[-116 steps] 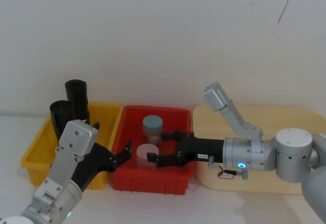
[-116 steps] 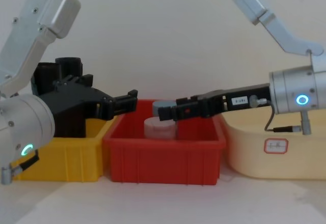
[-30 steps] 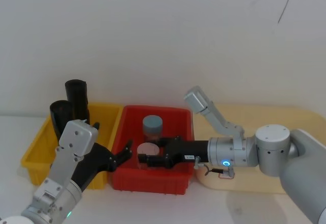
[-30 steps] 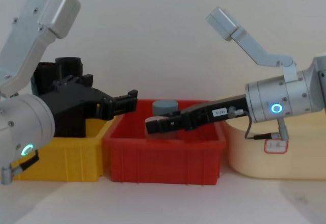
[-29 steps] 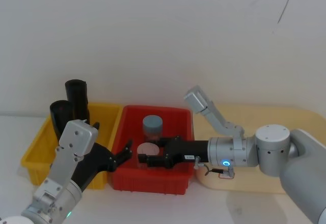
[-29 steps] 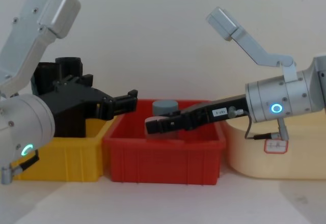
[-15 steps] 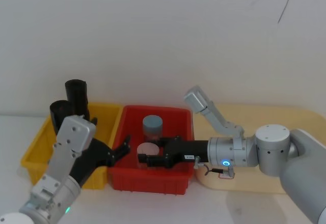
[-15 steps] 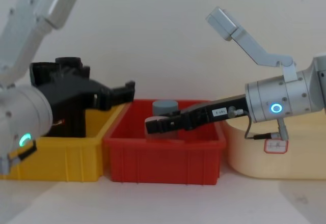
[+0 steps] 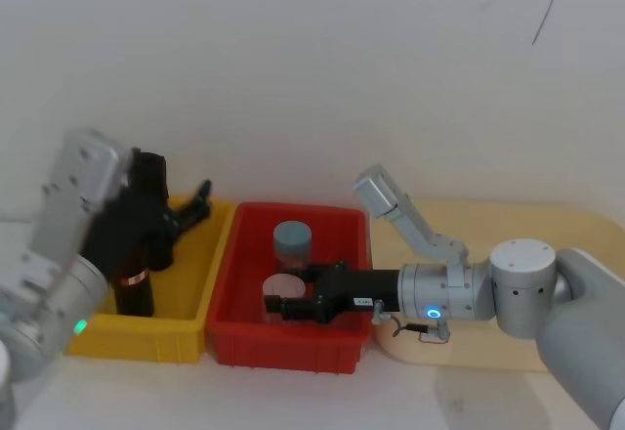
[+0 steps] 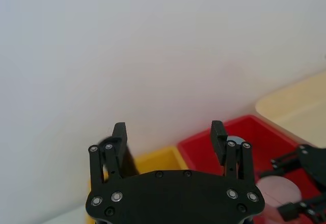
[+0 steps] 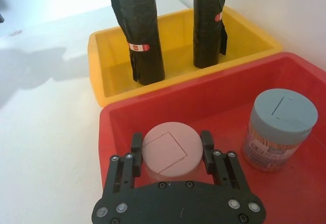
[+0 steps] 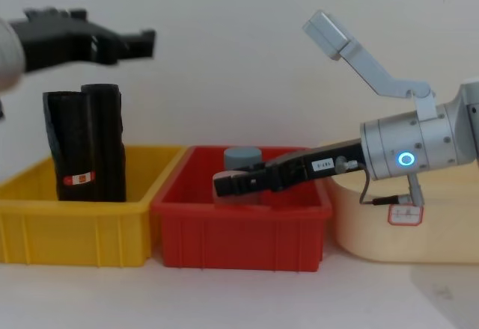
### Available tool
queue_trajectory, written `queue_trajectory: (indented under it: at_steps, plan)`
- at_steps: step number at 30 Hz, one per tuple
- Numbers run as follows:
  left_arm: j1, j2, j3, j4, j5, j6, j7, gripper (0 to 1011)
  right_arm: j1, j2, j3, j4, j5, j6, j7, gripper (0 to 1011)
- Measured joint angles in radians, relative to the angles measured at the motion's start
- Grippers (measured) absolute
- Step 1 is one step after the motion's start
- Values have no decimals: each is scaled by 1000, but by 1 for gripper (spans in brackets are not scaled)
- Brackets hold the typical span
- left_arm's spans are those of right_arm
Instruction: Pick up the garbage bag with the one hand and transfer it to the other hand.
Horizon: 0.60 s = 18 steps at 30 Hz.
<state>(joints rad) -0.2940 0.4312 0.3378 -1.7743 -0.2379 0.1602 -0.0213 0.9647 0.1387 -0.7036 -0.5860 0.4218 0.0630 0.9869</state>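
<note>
Two black garbage bag rolls (image 12: 105, 142) stand upright in the yellow bin (image 12: 75, 232); the right wrist view shows them as tall rolls (image 11: 137, 30) with small red-and-white labels. My left gripper (image 12: 138, 42) hangs open high above the rolls, touching nothing; its fingers (image 10: 119, 135) are spread wide. My right gripper (image 11: 170, 150) reaches into the red bin (image 12: 239, 228) and is shut on a pink-lidded jar (image 11: 168, 155), one finger on each side. In the head view the left gripper (image 9: 190, 205) is beside the taller roll (image 9: 148, 171).
A grey-blue lidded jar (image 11: 280, 119) stands in the red bin just behind the pink one. A cream tray (image 12: 419, 232) sits to the right of the red bin, under my right arm. A white wall closes the back.
My left arm has risen and swung back to the left, from low by the red bin's edge to above the rolls. The right arm has reached a little further in and lower and closed its gripper on the pink jar, which has stayed still.
</note>
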Motion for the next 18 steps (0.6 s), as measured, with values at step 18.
queue_trajectory:
  at_steps: [18]
  plan:
    - [33,96,-173,-79,-156,179,-122,1001,0,0,0,0,0,0,0,650]
